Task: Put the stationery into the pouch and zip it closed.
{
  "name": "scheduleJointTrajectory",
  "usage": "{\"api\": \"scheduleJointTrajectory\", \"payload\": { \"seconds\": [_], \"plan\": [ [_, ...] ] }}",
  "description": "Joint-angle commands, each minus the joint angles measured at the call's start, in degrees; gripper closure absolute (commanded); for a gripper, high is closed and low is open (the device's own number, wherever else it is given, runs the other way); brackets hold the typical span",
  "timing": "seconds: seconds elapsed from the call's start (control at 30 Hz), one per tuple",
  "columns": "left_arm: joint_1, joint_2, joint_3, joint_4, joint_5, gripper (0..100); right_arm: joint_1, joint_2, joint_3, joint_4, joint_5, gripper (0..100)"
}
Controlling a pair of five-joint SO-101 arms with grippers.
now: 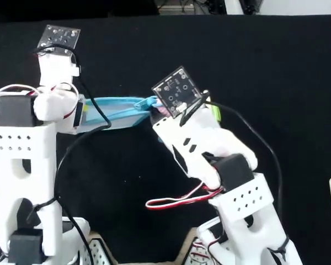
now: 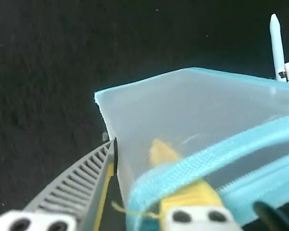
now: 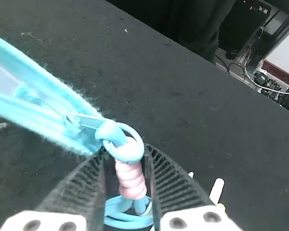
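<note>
The see-through pouch (image 1: 118,110) with its blue zip stretches between your two hands over the black surface (image 1: 265,61). Your left hand (image 2: 139,178) is closing on one end of it. Your right hand (image 3: 125,166) is pressed together on the pink and blue pull loop (image 3: 128,156) at the other end. The pouch looks light, soft and floppy, so keep it taut and pull by the loop. Your left hand's yellow finger (image 2: 161,151) sits inside. A white pen (image 2: 276,43) lies on the surface just beyond the pouch, near your path.

pouch (image 1: 118,110) | left jaws closing on left end | zipper pull (image 3: 123,144) in right jaws
</note>
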Motion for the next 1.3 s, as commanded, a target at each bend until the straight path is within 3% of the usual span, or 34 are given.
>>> {"api": "scheduleJointTrajectory", "payload": {
  "seconds": [0.0, 0.2, 0.33, 1.07, 1.27],
  "plan": [
    [-0.7, -0.8, -0.5, -1.1, 0.0, 96, -0.3, 0.4, 0.0, -0.9, 0.6, 98.8],
    [-2.0, -1.0, -0.7, -1.6, 3.3, 97, 3.4, 0.4, -1.3, -0.8, 0.6, 98.8],
    [-3.6, -4.7, 1.8, -6.1, 3.6, 97, 5.9, 0.5, -2.9, -0.8, 0.6, 98.8],
    [-4.4, -35.6, 49.5, -38.6, 3.7, 97, 5.0, 0.7, 1.1, -1.2, 0.6, 98.8],
    [-3.9, -35.7, 52.2, -40.3, 11.9, 97, 5.1, 0.5, 4.2, -1.2, 0.6, 98.7]
  ]
}}
